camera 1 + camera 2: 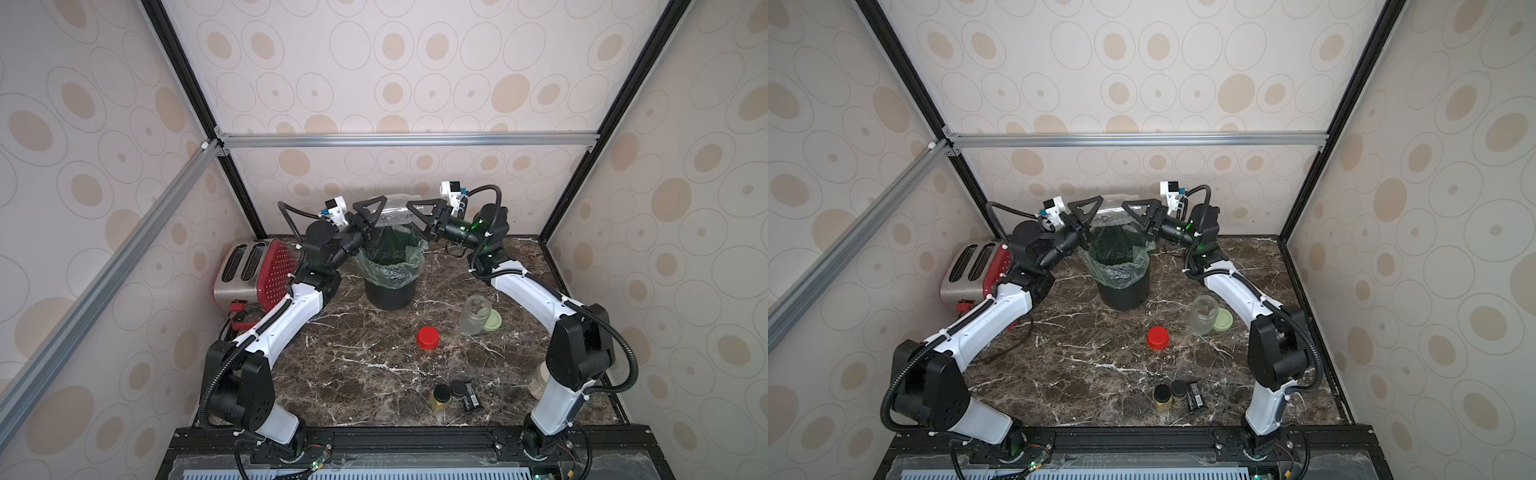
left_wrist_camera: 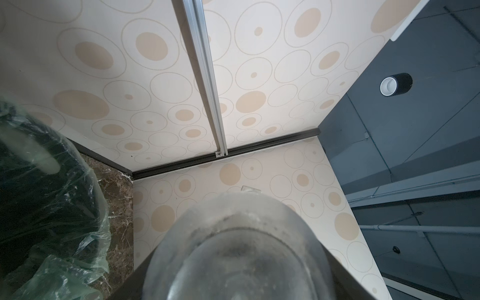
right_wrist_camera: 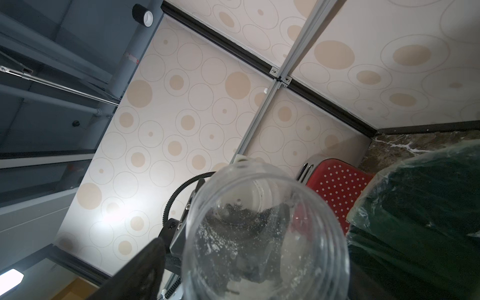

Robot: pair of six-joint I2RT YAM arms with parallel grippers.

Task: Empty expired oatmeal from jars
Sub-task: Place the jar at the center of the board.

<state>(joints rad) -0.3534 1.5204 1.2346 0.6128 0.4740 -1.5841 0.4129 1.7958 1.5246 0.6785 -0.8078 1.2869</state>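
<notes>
Both arms reach over the bin (image 1: 390, 293) at the back centre of the counter (image 1: 365, 374). The left tool (image 1: 370, 212) is clamped on the base end of a clear jar (image 1: 392, 214), which lies sideways just above the liner (image 1: 395, 270) rim. The right tool (image 1: 419, 216) sits at this jar's open mouth; whether it grips cannot be told. Pale oatmeal (image 3: 207, 235) specks cling inside.

A second jar (image 1: 473, 316), open, stands right of the bin, touching a green lid (image 1: 493, 321). A red lid (image 1: 428, 337) lies near. A third jar (image 1: 539, 380) is half hidden behind the right arm. Bare counter spans the middle. A toaster (image 1: 253, 274) crowds the left edge.
</notes>
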